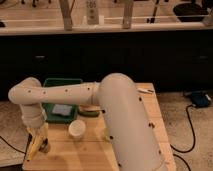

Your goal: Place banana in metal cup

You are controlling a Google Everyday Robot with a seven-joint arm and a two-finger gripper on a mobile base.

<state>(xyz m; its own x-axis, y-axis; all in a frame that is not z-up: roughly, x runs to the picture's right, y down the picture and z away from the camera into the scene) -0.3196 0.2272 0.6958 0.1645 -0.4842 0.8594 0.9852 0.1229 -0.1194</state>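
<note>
White arm [60,94], big chunky thing, and it takes up most of the wooden table [150,107]. Starting at the far left: the elbow is bent out past the table's left edge, and from there the wrist drops pretty much straight down to the front-left corner. The gripper [38,136] hangs there, pointing down some way above the tabletop.

The banana [32,148] is right under it, yellow and tilted, its low end reaching toward the table's front-left edge and its top end up at the gripper. Honestly I can't tell whether the gripper has actually got hold of it or how wide it is set, since it all blends together down there. Just to the right of the banana and touching it, or near enough, there's a small dark round shape that I think is the metal cup [46,147].

Moving right: a green tray [62,81] sits behind the arm's upper link with something pale blue in it, then a white cup [76,128] in front of it, standing upright. A dark green long item [91,112] peeks out beside the fat forearm, which runs back down to the lower right. A black cable [192,125] lies on the floor at the far right.

There's a small white sign [92,7] up behind the rail, but its writing is unreadable.
</note>
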